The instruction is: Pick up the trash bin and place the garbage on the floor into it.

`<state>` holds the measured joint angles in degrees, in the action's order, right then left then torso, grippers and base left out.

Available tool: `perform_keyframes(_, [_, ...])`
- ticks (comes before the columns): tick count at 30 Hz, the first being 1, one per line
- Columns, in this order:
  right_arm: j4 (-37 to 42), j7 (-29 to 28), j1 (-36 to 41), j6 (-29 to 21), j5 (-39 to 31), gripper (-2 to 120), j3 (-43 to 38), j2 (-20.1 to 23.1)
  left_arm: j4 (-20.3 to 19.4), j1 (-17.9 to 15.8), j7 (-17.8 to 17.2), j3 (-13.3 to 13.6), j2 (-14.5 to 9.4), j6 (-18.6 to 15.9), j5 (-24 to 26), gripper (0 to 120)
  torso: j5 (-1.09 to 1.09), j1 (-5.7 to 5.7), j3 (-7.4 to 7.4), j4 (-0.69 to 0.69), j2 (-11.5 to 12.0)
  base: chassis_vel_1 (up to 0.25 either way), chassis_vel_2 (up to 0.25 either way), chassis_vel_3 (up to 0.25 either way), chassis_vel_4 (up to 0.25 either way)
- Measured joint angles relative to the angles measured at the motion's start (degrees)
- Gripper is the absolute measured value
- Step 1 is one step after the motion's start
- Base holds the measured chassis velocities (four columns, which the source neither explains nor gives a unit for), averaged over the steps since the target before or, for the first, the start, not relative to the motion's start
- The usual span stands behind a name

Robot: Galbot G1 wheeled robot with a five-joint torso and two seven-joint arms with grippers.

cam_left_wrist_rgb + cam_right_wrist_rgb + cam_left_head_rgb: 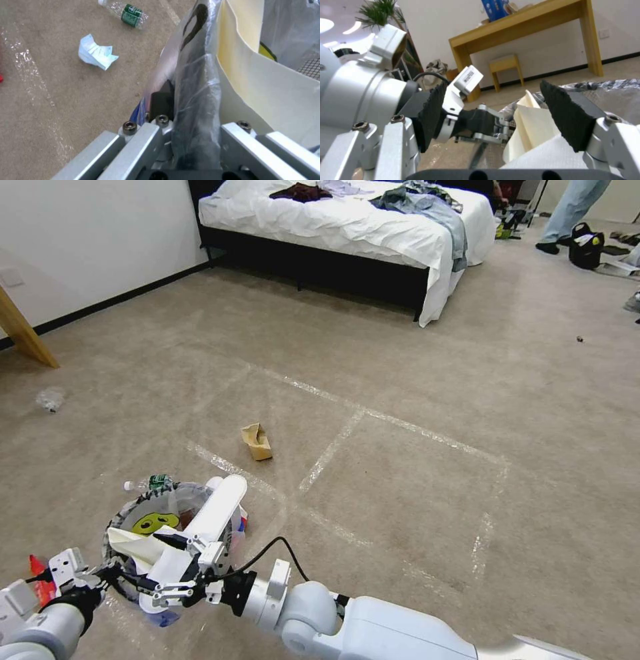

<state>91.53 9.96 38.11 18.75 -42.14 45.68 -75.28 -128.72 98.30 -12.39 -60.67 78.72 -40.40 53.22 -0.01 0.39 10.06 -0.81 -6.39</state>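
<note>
Likely to snag: white slipper sole (217,508) held in the right hand over the trash bin (127,513) mouth. Left hand (186,125) clamped on the bin's bagged rim (low at the robot's left). Right hand (175,563) spread open over the bin, arm reaching across, wrist level. Bottle (128,14), crumpled paper (96,53) and cardboard scrap (257,441) lying on the floor.

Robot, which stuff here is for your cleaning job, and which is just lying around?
For the job: trash bin, left gripper clamping its rim, right gripper holding a white slipper above it, cardboard scrap, bottle, crumpled paper.

Just lying around: bed, clothes, black bag.
</note>
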Motion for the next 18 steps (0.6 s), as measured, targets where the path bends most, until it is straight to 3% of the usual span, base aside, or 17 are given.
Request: perform_keyframes(18, [-3.98, 0.04, -2.85, 0.42, -1.25, 73, -0.6, -3.12, 1.01, -0.57, 0.49, 0.85, 0.48, 0.15, -0.91, 1, 0.01, 0.0, 0.0, 0.0, 0.0, 0.0, 0.0, 0.0, 0.0])
